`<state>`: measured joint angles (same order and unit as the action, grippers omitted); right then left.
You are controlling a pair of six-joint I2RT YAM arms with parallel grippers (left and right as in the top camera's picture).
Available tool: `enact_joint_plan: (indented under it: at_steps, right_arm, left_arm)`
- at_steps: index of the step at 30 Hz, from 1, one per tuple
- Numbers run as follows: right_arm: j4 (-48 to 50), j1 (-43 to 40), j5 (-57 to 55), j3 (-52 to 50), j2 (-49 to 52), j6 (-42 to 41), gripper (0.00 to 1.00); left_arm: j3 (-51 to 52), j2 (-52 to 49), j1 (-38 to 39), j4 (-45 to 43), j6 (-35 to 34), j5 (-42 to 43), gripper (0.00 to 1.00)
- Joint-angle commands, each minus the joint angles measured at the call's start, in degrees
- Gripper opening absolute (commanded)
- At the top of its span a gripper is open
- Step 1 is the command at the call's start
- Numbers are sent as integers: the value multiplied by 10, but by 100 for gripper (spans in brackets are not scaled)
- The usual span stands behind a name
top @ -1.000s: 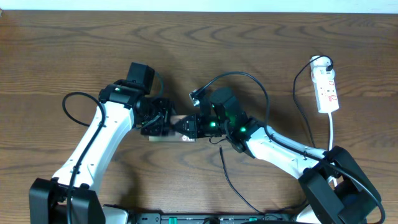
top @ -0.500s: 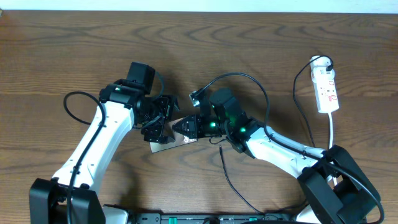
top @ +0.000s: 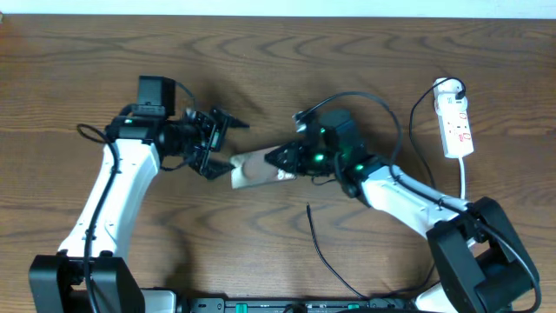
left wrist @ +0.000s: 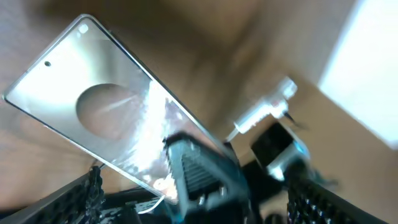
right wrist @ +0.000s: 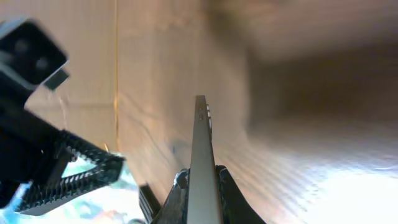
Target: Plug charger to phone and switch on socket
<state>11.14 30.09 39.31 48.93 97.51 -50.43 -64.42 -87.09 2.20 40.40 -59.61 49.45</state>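
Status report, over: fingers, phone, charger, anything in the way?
Left fingers open, off phone. Right fingers shut on phone. Charger lying loose, not plugged into phone. No obstruction seen.

Glossy phone (left wrist: 93, 106) (almost mirror-like), matt grained wooden table (top: 347, 52), smooth white plastic socket (top: 456, 126)

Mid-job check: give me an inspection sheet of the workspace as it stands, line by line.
Surface: brown wooden table, bare grain.
Job's things: phone clamped at one end by the right gripper; charger lying loose on the table, its end apart from the phone; socket on the right side, switch state too small to tell.
Clutter: nothing seen.
Grippers: left gripper open and empty, beside the phone; right gripper shut on the phone.
Cables: white cord trails from the socket; black arm cables loop by each arm.
Surroundings: pale strip along the far table edge.
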Motion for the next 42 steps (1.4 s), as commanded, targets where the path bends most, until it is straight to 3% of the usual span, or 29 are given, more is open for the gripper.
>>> enact_joint_plan:
  at_steps: [1, 9, 13, 16, 20, 24, 30, 36, 42]
  right_arm:
    - [5, -34, 13, 15, -3, -89, 1]
    - [9, -97, 13, 15, -3, -385, 1]
    - [34, -106, 10, 15, -3, -490, 1]
    - [84, -106, -7, 15, -3, -531, 1]
    - [161, -106, -23, 15, -3, -539, 1]
    - [210, -106, -34, 15, -3, -531, 1]
    - [219, -105, -38, 15, -3, -449, 1]
    - [264, -85, -36, 15, -3, -334, 1]
    - [294, -50, -43, 15, -3, -316, 1]
  left_arm:
    - [-7, 7, -20, -22, 105, 95, 90]
    - [-4, 7, -38, -63, 130, 156, 91]
    - [11, 7, -38, -101, 122, 155, 91]
    - [34, 7, -38, -177, 90, 155, 91]
    - [85, 7, -38, -337, 0, 155, 91]
    - [165, 7, -38, -552, -118, 155, 91]
    - [258, 7, -38, -829, -283, 125, 91]
    - [290, 7, -37, -866, -323, 87, 91]
    - [305, 7, -26, -879, -363, 40, 91]
